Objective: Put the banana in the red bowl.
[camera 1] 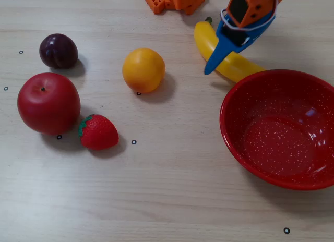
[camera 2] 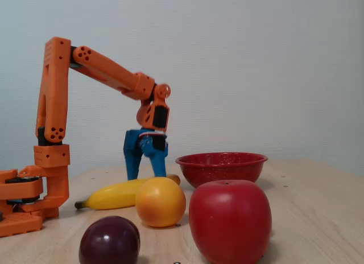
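The yellow banana (camera 1: 236, 66) lies on the table just beyond the red bowl's (camera 1: 249, 98) far-left rim, its green stem pointing toward the arm's base. My gripper (camera 1: 228, 58) hangs over the banana's middle, one blue finger (camera 1: 218, 56) slanting down across its left side. From the side, the banana (camera 2: 116, 194) rests flat, and the gripper (camera 2: 147, 174) stands open with its blue fingers spread just above and behind it. The red bowl (camera 2: 222, 168) sits to the right, empty.
A round orange fruit (camera 1: 143, 70), a dark plum (camera 1: 58, 50), a red apple (camera 1: 48, 103) and a strawberry (camera 1: 98, 131) lie left of the banana. The orange arm base (camera 1: 175, 1) stands at the far edge.
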Tool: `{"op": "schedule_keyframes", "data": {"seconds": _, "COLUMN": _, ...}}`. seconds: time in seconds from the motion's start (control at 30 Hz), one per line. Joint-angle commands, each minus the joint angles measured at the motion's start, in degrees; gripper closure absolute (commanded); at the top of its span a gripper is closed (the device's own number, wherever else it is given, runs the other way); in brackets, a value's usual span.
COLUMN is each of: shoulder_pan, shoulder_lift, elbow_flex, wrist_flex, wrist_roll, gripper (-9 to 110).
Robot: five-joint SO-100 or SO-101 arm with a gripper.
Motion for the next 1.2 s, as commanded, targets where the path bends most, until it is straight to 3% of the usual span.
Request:
{"op": "schedule_keyframes", "data": {"seconds": 0.0, "shoulder_pan": 1.2, "shoulder_lift": 2.1, "elbow_flex": -1.3, "wrist_flex": -1.5, "wrist_roll": 0.5, "gripper": 62}}
{"op": "schedule_keyframes", "data": {"seconds": 0.23, "shoulder_pan": 0.6, "shoulder_lift": -0.1, "elbow_flex": 1.7, "wrist_flex": -6.2, "wrist_roll": 1.0, "gripper": 64}}
{"op": "schedule_keyframes", "data": {"seconds": 0.4, "shoulder_pan": -1.0, "shoulder_lift": -1.1, "elbow_flex": 3.2, "wrist_flex": -9.2, "wrist_roll": -0.4, "gripper": 101}}
{"op": "schedule_keyframes", "data": {"seconds": 0.7, "shoulder_pan": -3.9, "shoulder_lift": 0.2, "elbow_flex": -3.9, "wrist_flex": 3.3, "wrist_roll": -1.2, "gripper": 101}}
{"op": "schedule_keyframes", "data": {"seconds": 1.17, "shoulder_pan": -9.1, "shoulder_lift": 17.5, "elbow_flex": -23.1, "wrist_flex": 30.1, "wrist_roll": 3.4, "gripper": 101}}
